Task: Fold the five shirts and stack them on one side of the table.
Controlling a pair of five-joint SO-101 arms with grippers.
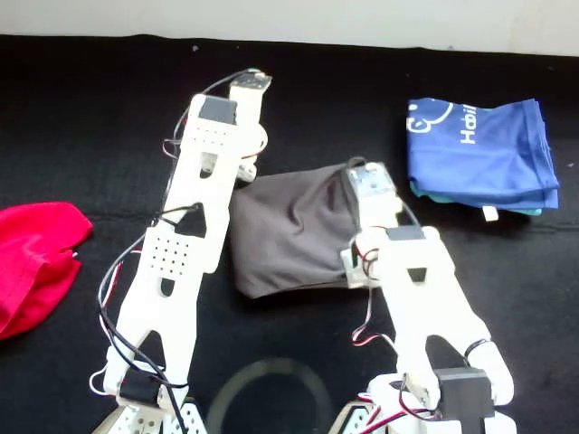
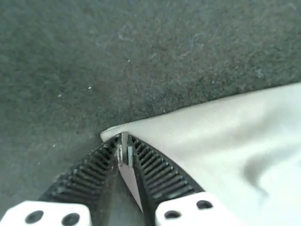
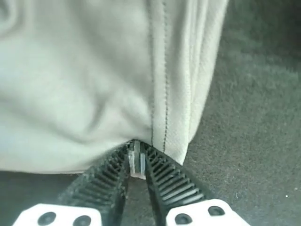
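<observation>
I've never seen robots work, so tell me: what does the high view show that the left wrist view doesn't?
The high view adds the red shirt, the folded blue shirt, the left arm and the right arm. The left wrist view adds the left jaws close up, shut on a corner of the grey shirt. Shared: the grey shirt on the black table.

Both arms are built of white plastic segments. The left arm (image 1: 176, 262) is pierced by a grid of small holes and triangular cutouts, and black, red and white cables (image 1: 101, 316) are looped beside it. A dark servo block (image 1: 463, 391) is set into the right arm (image 1: 421, 294). The left gripper (image 2: 123, 149) and right gripper (image 3: 137, 157) are fitted with black ribbed fingers (image 2: 162, 172) on white, screw-holed mounts (image 2: 188, 208).
</observation>
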